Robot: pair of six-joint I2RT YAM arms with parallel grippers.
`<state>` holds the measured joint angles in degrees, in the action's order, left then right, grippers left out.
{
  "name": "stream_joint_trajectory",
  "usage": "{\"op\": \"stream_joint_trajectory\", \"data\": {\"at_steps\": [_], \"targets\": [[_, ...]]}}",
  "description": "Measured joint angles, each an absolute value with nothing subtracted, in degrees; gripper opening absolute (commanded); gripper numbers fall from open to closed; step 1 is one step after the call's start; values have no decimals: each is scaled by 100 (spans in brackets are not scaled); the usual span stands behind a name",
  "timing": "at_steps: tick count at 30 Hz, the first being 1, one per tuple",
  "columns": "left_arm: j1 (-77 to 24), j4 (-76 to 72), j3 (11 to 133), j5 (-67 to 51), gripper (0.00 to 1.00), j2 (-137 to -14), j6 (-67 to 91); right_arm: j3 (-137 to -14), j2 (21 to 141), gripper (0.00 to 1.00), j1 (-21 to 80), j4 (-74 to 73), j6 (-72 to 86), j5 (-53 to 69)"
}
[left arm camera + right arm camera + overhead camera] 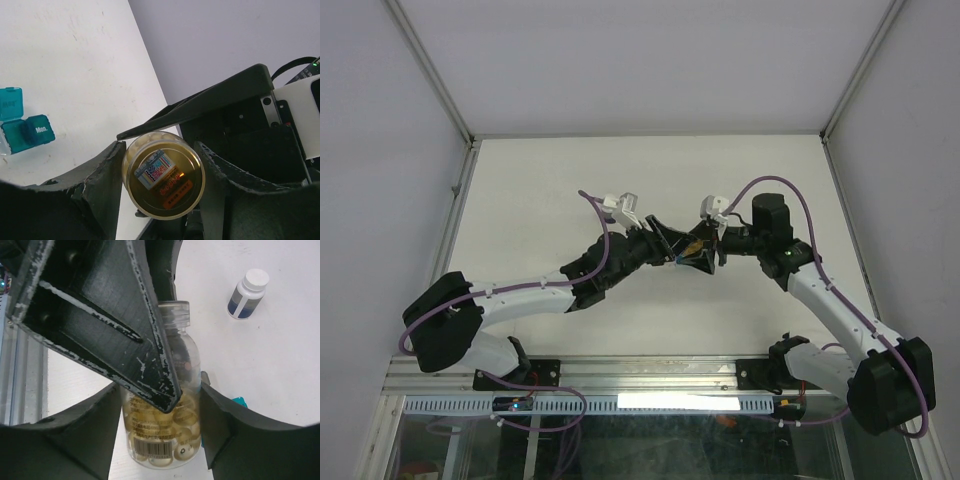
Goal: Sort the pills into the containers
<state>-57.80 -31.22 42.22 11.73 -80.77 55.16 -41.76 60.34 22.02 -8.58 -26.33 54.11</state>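
A clear bottle (692, 247) of yellow softgel pills hangs above the table middle, between both grippers. My left gripper (162, 175) is shut on the bottle (165, 175), whose labelled base faces this camera. My right gripper (160, 435) has both fingers against the sides of the bottle (165, 445) near its lower part. One left finger (115, 315) crosses in front of it. The teal container (25, 127), with a lid raised and a cell marked "Mon.", lies on the table; a corner of this container (239, 401) shows beside my right finger. No grey container is in view.
A white-capped bottle with a blue label (248, 293) stands upright on the table beyond the held bottle. The white table (570, 180) is walled by metal frame rails at the sides and near edge.
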Motion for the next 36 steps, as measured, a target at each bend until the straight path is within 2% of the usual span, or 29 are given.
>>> {"op": "stream_joint_trajectory", "data": {"at_steps": [1, 2, 4, 6, 8, 11, 19, 29, 36], "targets": [[-5780, -3122, 4224, 1173, 2, -8077, 5533, -4176, 6055, 52, 2217, -851, -2639, 5374], [-5782, -3114, 4224, 1168, 7, -8077, 5561, -4176, 6073, 45, 2226, -849, -2648, 5332], [-5780, -3085, 4224, 1160, 25, -8079, 5605, -4176, 6086, 22, 2231, -860, -2659, 5297], [-5782, -3083, 4224, 1157, 48, -8079, 5616, -4178, 6086, 7, 2235, -880, -2644, 5277], [-5780, -3083, 4224, 1151, 73, -8079, 5618, -4178, 6086, 0, 2239, -888, -2689, 5290], [-5780, -3262, 4147, 1144, 97, -8068, 5614, -4198, 6082, 0, 2239, -956, -2709, 5343], [-5782, -3625, 3651, 1166, 99, -7238, 5280, -4311, 6084, 0, 2117, -1448, -2810, 5780], [-5780, -3771, 2707, 637, 99, -5382, 3068, -4506, 6082, 0, 1776, -2043, -3242, 6608], [-5769, -3605, 2799, -69, 94, -5310, 1931, -4510, 6082, 0, 1726, -2320, -3518, 6989]]}}
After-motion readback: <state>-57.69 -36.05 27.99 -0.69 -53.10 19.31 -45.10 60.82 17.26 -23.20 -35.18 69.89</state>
